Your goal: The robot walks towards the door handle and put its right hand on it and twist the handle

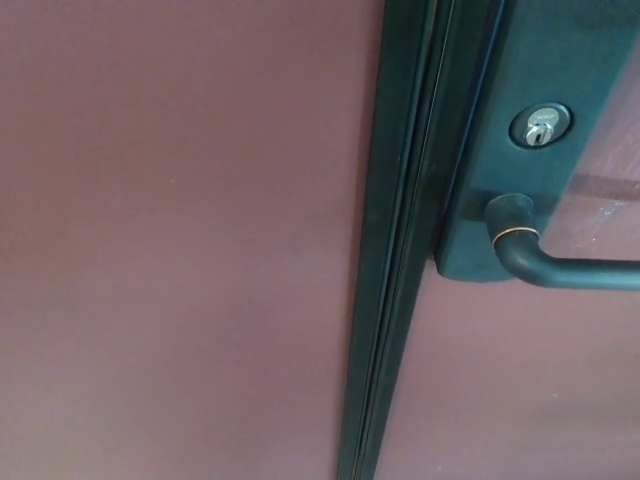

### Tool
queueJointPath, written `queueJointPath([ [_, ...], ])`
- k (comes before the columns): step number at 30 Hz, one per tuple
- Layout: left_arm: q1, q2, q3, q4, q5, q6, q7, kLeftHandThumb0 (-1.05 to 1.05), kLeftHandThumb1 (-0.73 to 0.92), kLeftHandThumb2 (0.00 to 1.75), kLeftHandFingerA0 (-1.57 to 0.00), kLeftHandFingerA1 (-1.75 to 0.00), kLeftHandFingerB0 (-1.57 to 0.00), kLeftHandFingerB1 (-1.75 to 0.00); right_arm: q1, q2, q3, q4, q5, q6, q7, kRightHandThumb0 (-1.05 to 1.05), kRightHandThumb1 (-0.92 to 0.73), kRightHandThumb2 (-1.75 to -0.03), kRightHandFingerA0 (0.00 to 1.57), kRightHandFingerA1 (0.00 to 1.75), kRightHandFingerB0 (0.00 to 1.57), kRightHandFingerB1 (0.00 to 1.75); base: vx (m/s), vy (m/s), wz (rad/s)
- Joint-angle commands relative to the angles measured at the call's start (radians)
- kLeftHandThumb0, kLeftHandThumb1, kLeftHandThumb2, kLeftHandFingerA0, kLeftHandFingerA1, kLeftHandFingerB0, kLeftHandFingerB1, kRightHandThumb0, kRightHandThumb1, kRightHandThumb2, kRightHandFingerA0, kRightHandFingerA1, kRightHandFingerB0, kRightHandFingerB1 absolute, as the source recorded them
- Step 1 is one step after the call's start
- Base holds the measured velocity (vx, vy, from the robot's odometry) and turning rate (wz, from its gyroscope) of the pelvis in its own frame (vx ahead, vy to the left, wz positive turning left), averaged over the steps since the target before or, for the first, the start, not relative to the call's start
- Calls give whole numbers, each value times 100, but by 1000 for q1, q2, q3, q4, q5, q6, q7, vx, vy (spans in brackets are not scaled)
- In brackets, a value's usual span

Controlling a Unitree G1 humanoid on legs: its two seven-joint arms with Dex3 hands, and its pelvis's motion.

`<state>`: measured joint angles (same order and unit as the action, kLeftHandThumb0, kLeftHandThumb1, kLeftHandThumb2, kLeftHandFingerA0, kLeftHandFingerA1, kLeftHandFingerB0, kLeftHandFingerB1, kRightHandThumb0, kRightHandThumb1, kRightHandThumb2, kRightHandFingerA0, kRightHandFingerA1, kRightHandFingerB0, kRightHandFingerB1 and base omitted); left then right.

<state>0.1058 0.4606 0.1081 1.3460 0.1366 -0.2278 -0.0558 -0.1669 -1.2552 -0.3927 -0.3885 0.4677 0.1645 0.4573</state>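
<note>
At the frame's right edge, the dark door handle sits level under the keyhole, apparently untwisted, since neither hand shows.

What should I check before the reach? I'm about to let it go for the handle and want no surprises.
1. Handle in view: ok, though its free end runs off the right edge.
2. Handle level, not yet twisted: ok.
3. Nothing blocking the handle: ok.
4. Keyhole located above the handle: ok.
5. Right robot hand in view: not ok, neither hand shows.
6. Door locked or not: cannot tell.
</note>
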Motion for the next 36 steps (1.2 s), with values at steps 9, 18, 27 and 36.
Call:
queueJointPath([
  [9, 29, 26, 11, 0, -5, -9, -12, -38, 44, 72, -54, -56, -42, -48, -213, -179, 252, 26, 111, 285, 335, -53, -40, -79, 48, 57, 35, 48, 0, 0, 0],
  [18, 33, 26, 25, 0, -5, -8, -25, -39, 44, 72, -55, -56, -42, -49, -347, -125, 406, 82, 60, 350, 430, -50, -50, -55, 48, 44, 44, 37, 0, 0, 0],
  [27, 37, 27, 24, -1, 0, -7, -26, -31, 54, 56, -59, -46, -48, -38, -421, -57, 473, 108, -13, 376, 472, -50, -50, -55, 49, 43, 44, 37, 0, 0, 0],
  [36, 39, 28, 26, 0, -2, -7, -29, -31, 54, 56, -58, -46, -49, -39, -525, 36, 606, 122, -145, 386, 507, -54, -49, -55, 50, 43, 45, 37, 0, 0, 0],
])
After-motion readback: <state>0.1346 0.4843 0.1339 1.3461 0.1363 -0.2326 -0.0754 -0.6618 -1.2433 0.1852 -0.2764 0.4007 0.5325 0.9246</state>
